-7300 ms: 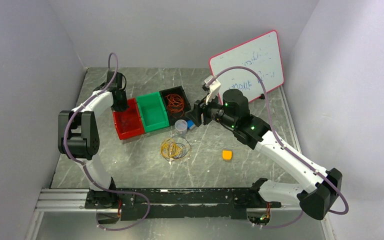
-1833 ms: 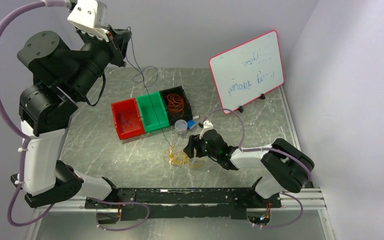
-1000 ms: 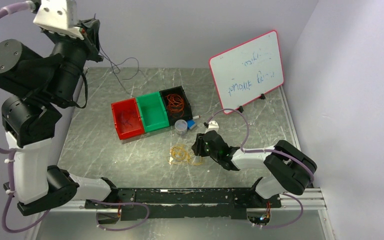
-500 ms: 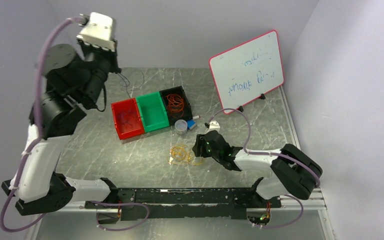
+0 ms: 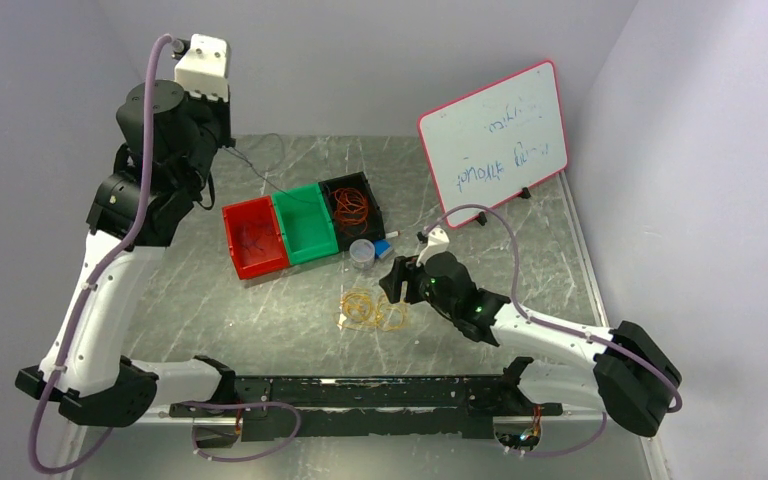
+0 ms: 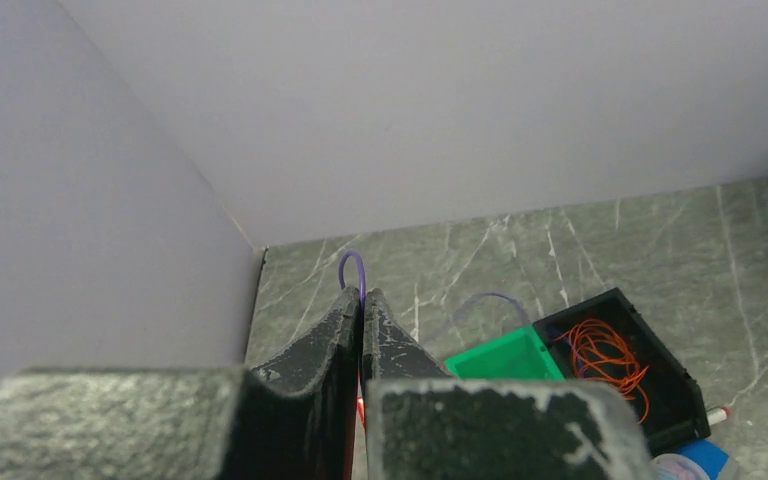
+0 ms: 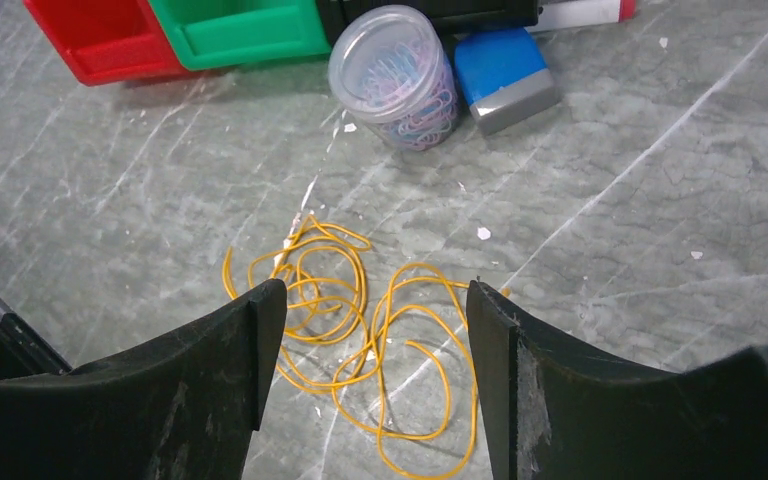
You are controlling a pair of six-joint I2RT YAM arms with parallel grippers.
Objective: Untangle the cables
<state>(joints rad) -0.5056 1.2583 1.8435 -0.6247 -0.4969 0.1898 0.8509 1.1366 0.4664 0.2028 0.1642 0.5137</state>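
Observation:
My left gripper is raised over the back left of the table, shut on a thin dark purple cable that trails down toward the green bin. In the left wrist view the purple cable loops out between the closed fingertips of the left gripper. The yellow cable lies in loose loops on the table. My right gripper hovers open just right of it; the yellow cable shows between the spread fingers of the right gripper. An orange cable sits in the black bin.
A red bin stands left of the green one. A clear jar of paper clips and a blue block sit near the bins. A whiteboard leans at the back right.
My left arm has swung up from low at the bins, lifting the purple cable. My right gripper has come down toward the yellow cable, open.

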